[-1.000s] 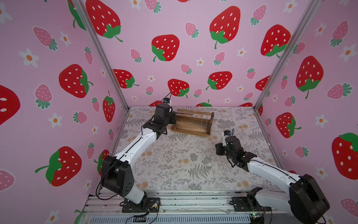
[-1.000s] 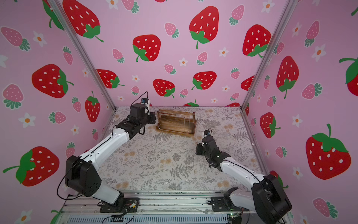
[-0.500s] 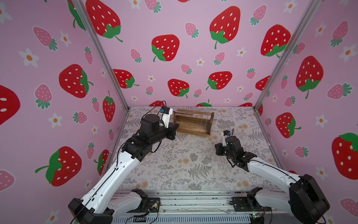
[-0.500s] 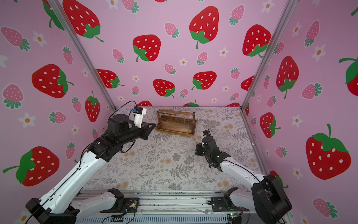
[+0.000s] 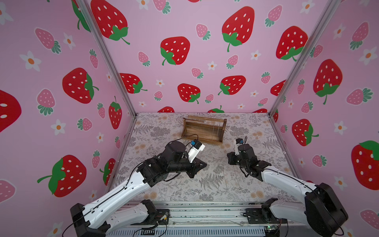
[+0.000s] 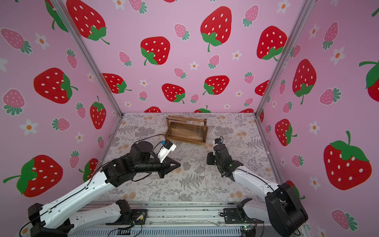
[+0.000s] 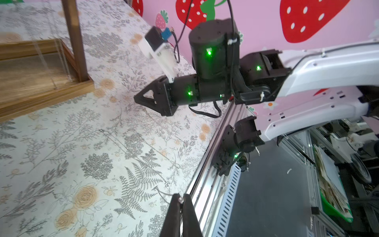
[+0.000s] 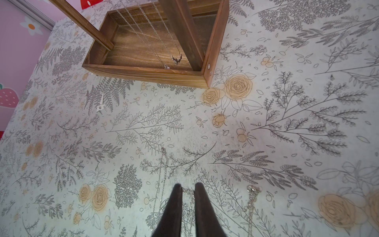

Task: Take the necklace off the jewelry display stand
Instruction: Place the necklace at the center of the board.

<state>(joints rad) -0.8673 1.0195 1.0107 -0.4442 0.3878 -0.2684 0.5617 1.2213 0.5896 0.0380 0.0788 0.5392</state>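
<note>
Two dark fingers (image 7: 173,215) of the left gripper (image 7: 180,202) are pinched tight at the bottom edge of the left wrist view. A thin necklace (image 7: 164,192) chain trails from their tips, so we judge the carry-away step is in hand. This piece is clear of the rack, and the next move calls for lowering it onto the table (image 5: 164,131) and letting go without snagging what lies there. The right gripper (image 8: 188,187), at the bottom of its wrist view, has its fingers slightly parted over a loose chain (image 8: 189,197) and grips nothing. Outward, the jewelry display stand (image 5: 203,133) sits just below centre in both top views. We count one stand, two hanging necklaces (image 8: 177,59) on it, and at least two chains on the table; the strands are too fine to count surely.
</note>
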